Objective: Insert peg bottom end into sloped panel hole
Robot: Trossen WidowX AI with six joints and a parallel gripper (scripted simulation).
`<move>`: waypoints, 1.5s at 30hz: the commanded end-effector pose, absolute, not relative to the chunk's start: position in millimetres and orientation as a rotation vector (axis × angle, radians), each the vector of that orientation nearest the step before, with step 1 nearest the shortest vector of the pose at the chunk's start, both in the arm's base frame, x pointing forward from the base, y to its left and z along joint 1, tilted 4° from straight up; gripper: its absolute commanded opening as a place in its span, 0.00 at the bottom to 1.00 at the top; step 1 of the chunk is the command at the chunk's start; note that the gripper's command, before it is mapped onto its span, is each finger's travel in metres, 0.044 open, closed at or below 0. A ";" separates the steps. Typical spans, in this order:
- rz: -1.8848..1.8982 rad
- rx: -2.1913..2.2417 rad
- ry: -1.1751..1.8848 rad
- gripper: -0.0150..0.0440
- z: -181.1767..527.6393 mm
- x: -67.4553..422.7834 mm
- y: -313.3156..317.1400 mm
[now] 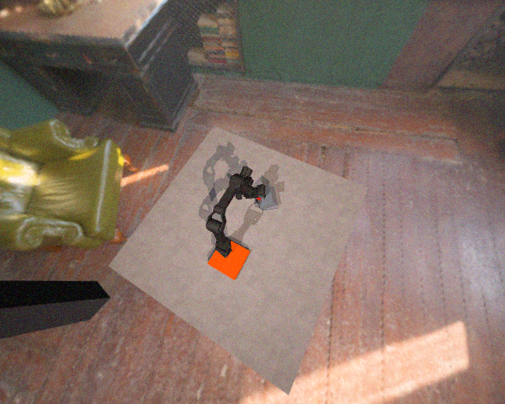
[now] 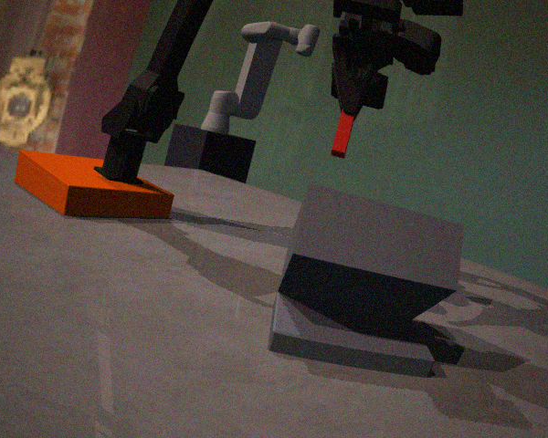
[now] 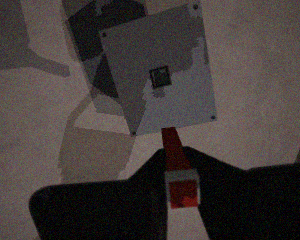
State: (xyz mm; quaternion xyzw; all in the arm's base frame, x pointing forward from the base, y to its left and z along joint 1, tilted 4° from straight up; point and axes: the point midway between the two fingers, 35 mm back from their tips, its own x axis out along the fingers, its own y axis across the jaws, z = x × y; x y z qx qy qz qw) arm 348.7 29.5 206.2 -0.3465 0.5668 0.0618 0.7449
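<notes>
My gripper (image 2: 351, 109) (image 3: 173, 154) (image 1: 258, 196) is shut on the red square peg (image 2: 342, 134) (image 3: 174, 147) (image 1: 258, 199). The peg hangs from the fingers, slightly tilted, in the air above the grey sloped panel (image 2: 383, 235) (image 3: 180, 100) (image 1: 268, 202). In the wrist view the panel's face shows a small dark square hole (image 3: 160, 77) near its middle. The peg's lower end points toward the panel's near edge and stays short of the hole. In the exterior view the panel shows from behind, so the hole is hidden there.
The arm's orange base block (image 2: 83, 188) (image 1: 229, 259) stands on the grey mat (image 1: 287, 269). A pale grey second arm on a dark block (image 2: 217, 146) stands behind. A green armchair (image 1: 48, 191) and a dark cabinet (image 1: 114, 65) stand off the mat.
</notes>
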 end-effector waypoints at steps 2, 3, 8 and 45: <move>0.140 -0.798 1.222 0.25 209.8 352.9 36.5; 0.141 -0.804 1.218 0.25 210.5 353.3 37.9; 0.146 -0.832 1.200 0.25 214.1 355.2 45.0; 0.160 -0.922 1.138 0.25 181.6 384.3 50.7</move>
